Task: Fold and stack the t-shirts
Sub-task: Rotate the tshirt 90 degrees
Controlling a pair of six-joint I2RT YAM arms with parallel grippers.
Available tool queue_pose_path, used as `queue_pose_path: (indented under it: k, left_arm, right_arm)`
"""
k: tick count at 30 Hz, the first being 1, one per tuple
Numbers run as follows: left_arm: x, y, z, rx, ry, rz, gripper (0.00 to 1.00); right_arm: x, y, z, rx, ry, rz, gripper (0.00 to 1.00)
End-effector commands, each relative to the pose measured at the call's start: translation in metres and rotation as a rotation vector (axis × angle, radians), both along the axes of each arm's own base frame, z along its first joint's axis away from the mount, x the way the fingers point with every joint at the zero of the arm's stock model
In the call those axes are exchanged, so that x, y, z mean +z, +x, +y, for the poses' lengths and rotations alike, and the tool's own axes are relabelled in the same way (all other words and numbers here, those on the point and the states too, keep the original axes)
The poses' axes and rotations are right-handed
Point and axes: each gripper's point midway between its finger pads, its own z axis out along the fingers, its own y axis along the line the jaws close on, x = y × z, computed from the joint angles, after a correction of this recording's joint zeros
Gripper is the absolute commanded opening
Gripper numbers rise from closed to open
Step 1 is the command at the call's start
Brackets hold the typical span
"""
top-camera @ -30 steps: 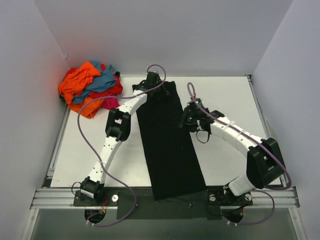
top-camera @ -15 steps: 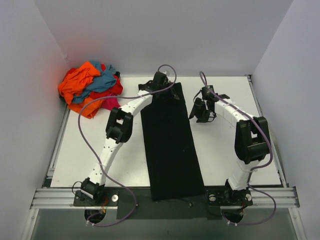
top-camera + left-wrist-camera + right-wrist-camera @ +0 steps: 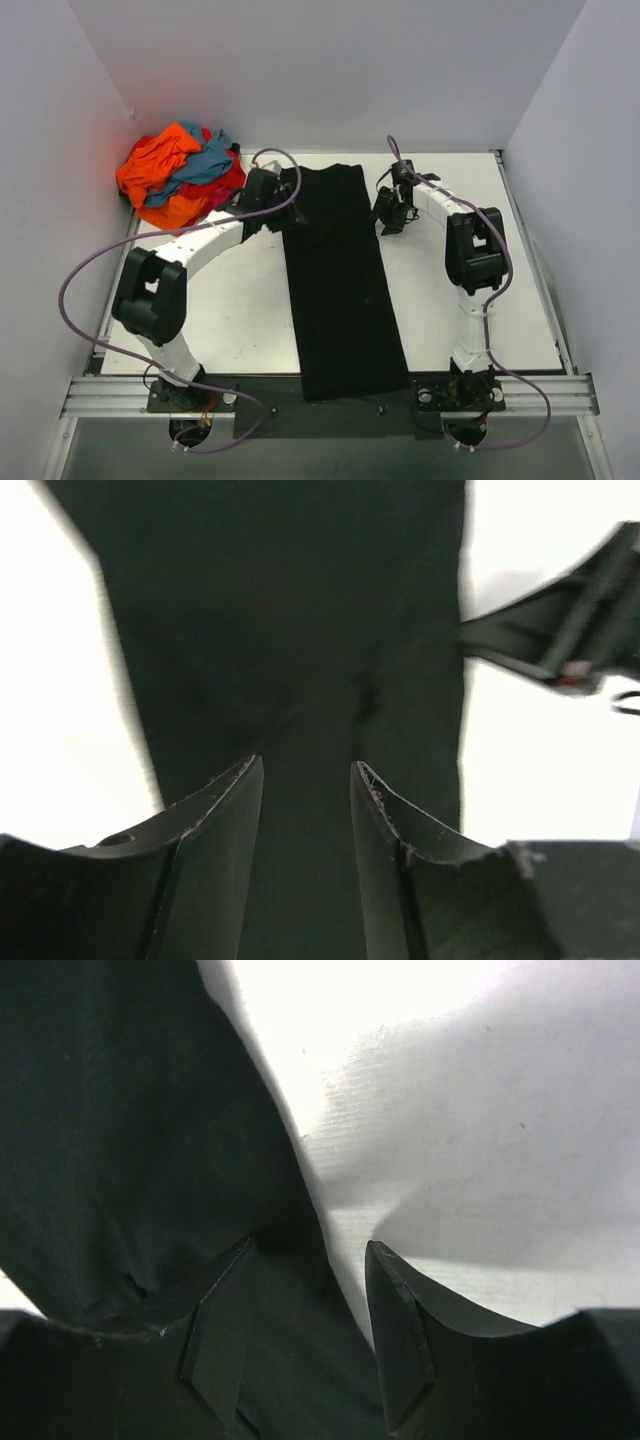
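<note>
Left hand (image 3: 305, 768) and right hand (image 3: 310, 1248), both parted, flank black t-shirt (image 3: 340, 290) lying lengthwise near-to-far.

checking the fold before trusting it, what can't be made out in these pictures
Top view: how many shirts are in the t-shirt pile; they overlap.
Top view: near hem of the black t-shirt; it merges with the base plate.
Left wrist view: whether the left hand touches cloth; blurred.
</note>
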Motion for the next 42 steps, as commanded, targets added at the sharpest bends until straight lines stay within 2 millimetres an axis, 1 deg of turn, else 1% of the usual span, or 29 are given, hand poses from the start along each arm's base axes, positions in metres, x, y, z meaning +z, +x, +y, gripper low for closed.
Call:
queue_pose_path:
  k: [1,2,3,4,5,6,7,9,15,17,18,19,20,21,22,23,24,25,26,29,30,33,37,39,42]
  left_arm:
    - [-0.036,-0.012,0.062,0.150,0.058,0.033,0.53]
    - [-0.046,-0.018,0.070,0.157,0.068,0.057,0.53]
    - [-0.051,-0.022,0.073,0.158,0.071,0.071,0.54]
    - [-0.061,-0.029,0.078,0.163,0.074,0.104,0.54]
    - [-0.064,-0.031,0.080,0.165,0.074,0.113,0.55]
    - [-0.072,-0.035,0.083,0.173,0.074,0.130,0.56]
    - [-0.074,-0.033,0.085,0.181,0.064,0.129,0.56]
    - [-0.089,-0.036,0.089,0.189,0.062,0.167,0.56]
    - [-0.104,-0.026,0.086,0.196,0.026,0.202,0.56]
    - [-0.107,-0.022,0.085,0.199,0.025,0.208,0.56]
    - [-0.106,-0.019,0.084,0.197,0.022,0.206,0.56]
    - [-0.110,-0.018,0.083,0.195,0.023,0.214,0.56]
    - [-0.109,-0.015,0.082,0.194,0.021,0.209,0.56]
    - [-0.113,-0.013,0.081,0.194,0.020,0.217,0.55]
    - [-0.115,-0.010,0.080,0.192,0.017,0.220,0.54]
    - [-0.115,-0.007,0.078,0.192,0.008,0.223,0.54]
    - [-0.119,-0.005,0.077,0.190,0.009,0.232,0.53]
    - [-0.118,-0.001,0.077,0.193,0.002,0.229,0.53]
    - [-0.120,0.000,0.078,0.196,0.004,0.233,0.52]
    - [-0.115,0.006,0.078,0.201,-0.005,0.216,0.52]
    - [-0.115,0.007,0.078,0.200,-0.007,0.213,0.53]
    - [-0.109,0.012,0.074,0.188,-0.023,0.198,0.55]
    - [-0.110,0.015,0.069,0.178,-0.040,0.195,0.56]
    - [-0.111,0.016,0.066,0.171,-0.052,0.193,0.56]
    - [-0.116,0.018,0.059,0.162,-0.064,0.206,0.56]
  right_arm:
    - [-0.002,-0.003,-0.001,0.007,0.005,0.051,0.42]
    - [-0.004,-0.003,0.000,0.009,0.007,0.056,0.42]
    - [-0.007,-0.004,0.000,0.008,0.007,0.064,0.41]
    - [-0.009,-0.006,0.001,0.007,0.011,0.074,0.39]
    - [-0.011,-0.006,0.002,0.009,0.011,0.079,0.37]
    - [-0.012,-0.006,0.003,0.010,0.010,0.077,0.34]
    - [-0.014,-0.006,0.002,0.007,0.005,0.082,0.33]
    - [-0.015,-0.004,0.002,0.005,0.006,0.081,0.32]
    - [-0.021,-0.002,0.012,0.018,0.027,0.100,0.31]
    - [-0.024,-0.003,0.016,0.023,0.029,0.105,0.28]
    - [-0.024,-0.002,0.019,0.030,0.029,0.103,0.24]
    - [-0.025,-0.001,0.019,0.030,0.029,0.103,0.21]
    - [-0.025,0.000,0.020,0.026,0.028,0.103,0.14]
    - [-0.026,0.002,0.019,0.015,0.024,0.101,0.11]
    - [-0.026,0.003,0.016,0.005,0.024,0.103,0.04]
    - [-0.025,0.004,0.014,-0.008,0.023,0.101,0.02]
    - [-0.023,0.007,0.008,-0.027,0.025,0.097,0.00]
    - [-0.022,0.007,0.005,-0.041,0.021,0.097,0.00]
    - [-0.020,0.009,-0.001,-0.056,0.019,0.092,0.00]
    - [-0.018,0.013,-0.014,-0.090,0.012,0.086,0.00]
    - [-0.014,0.016,-0.021,-0.109,0.015,0.078,0.00]
    - [-0.016,0.020,-0.039,-0.157,0.020,0.083,0.00]
    - [-0.021,0.020,-0.057,-0.202,0.020,0.094,0.00]
    - [-0.021,0.019,-0.063,-0.222,0.022,0.090,0.00]
    - [-0.020,0.018,-0.065,-0.231,0.022,0.083,0.00]
